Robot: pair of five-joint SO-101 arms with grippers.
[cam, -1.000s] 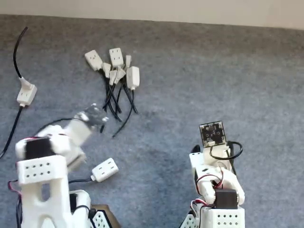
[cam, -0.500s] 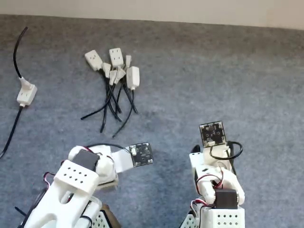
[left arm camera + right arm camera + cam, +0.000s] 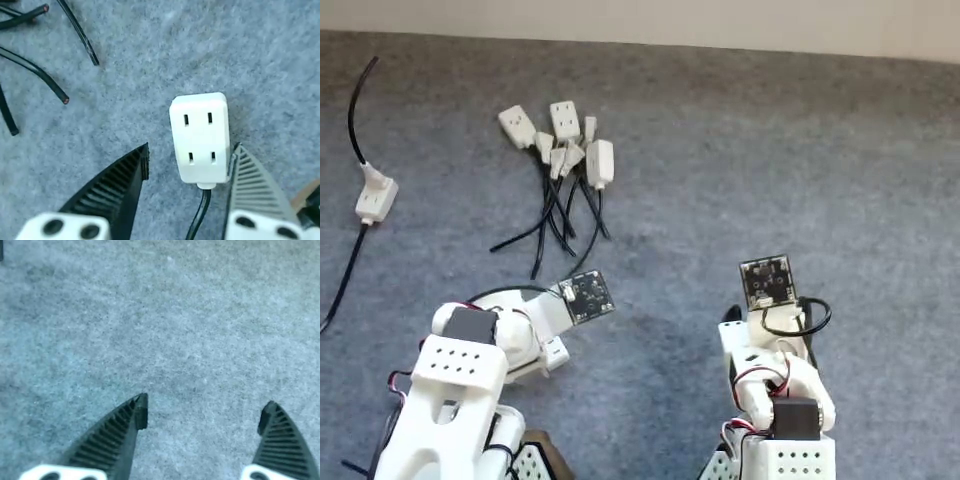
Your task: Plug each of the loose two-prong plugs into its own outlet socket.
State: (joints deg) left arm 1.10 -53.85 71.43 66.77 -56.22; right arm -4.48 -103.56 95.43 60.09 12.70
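A white outlet block [image 3: 200, 137] with two pairs of slots and a black cord lies on the grey carpet. My left gripper [image 3: 190, 150] is open and straddles it, one fingertip [image 3: 234, 150] close against its side. From above, the left arm [image 3: 585, 295] covers most of that outlet [image 3: 555, 352]. A cluster of white plugs and outlets [image 3: 565, 145] with black cords lies farther back. My right gripper [image 3: 206, 401] is open over bare carpet, under the right arm's camera [image 3: 767, 283].
Another white plug [image 3: 375, 195] on a long black cord lies at the far left. Loose black cord ends [image 3: 64, 99] trail near the left gripper. Open carpet [image 3: 800, 170] spreads across the right half.
The left arm has swung in from the left and come down over the near outlet block, which it now mostly covers. The right arm has not moved.
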